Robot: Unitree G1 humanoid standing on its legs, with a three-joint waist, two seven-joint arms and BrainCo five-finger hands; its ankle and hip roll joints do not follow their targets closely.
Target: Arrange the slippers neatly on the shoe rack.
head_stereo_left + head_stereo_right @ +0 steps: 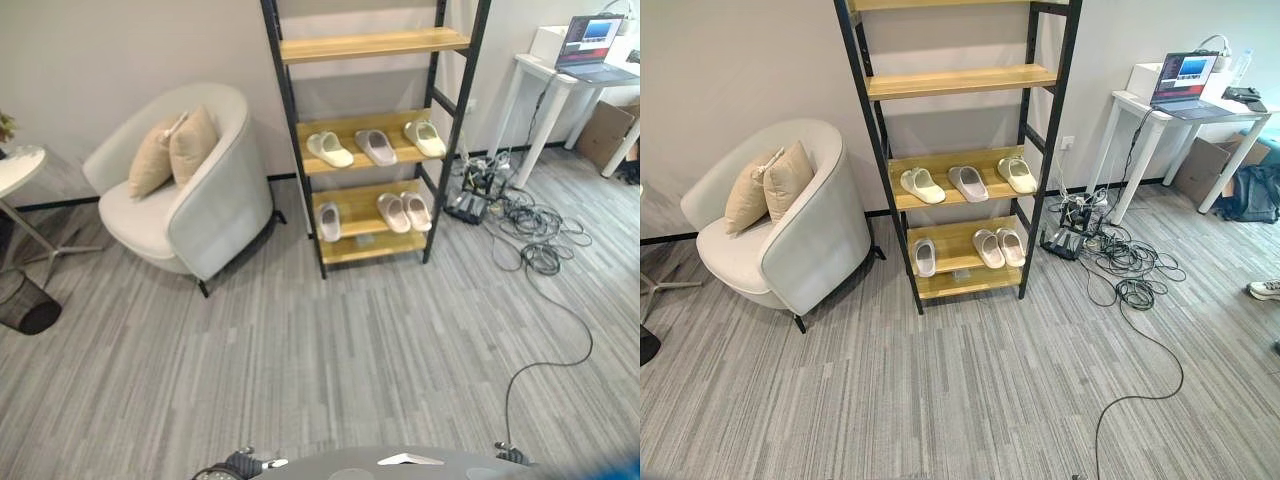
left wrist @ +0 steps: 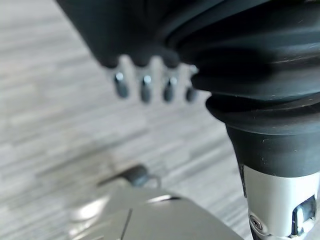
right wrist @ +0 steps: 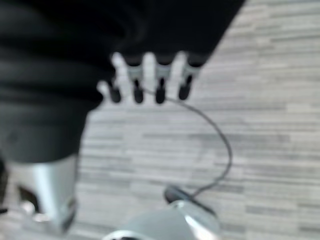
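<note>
Slippers: you are looking at six pale foam slippers already sitting on the black-framed wooden shoe rack [image 1: 877, 155]. Three are lying on the middle shelf: a cream one [image 1: 921, 184], a grey one [image 1: 967, 182] and a beige one [image 1: 1017, 173], spaced apart and angled slightly differently.
Lower shelf: a grey slipper [image 1: 924, 256] is lying alone toward the rack's left post, and a light pair [image 1: 998, 247] is sitting side by side toward the right.
Step in hand: by my reading you are either at the very end or standing back to check; none is lying on the grey striped floor [image 1: 940, 390] in front.
Next move: to start tidying, you will be needing to walk up close, since the rack is well apart from both hands.
Left hand [image 2: 150, 85]: it is hanging over the floor, fingers relaxed and holding nothing.
Right hand [image 3: 145, 80]: it is doing the same, fingers straight, side by side and empty.
Hard to make out: you cannot tell which slippers match as pairs, and the rack's top is cut off.
Surroundings: a white tub armchair with tan cushions [image 1: 770, 230] is standing beside the rack, and a white counter carrying an open laptop [image 1: 1185, 85] is off to the right.
</note>
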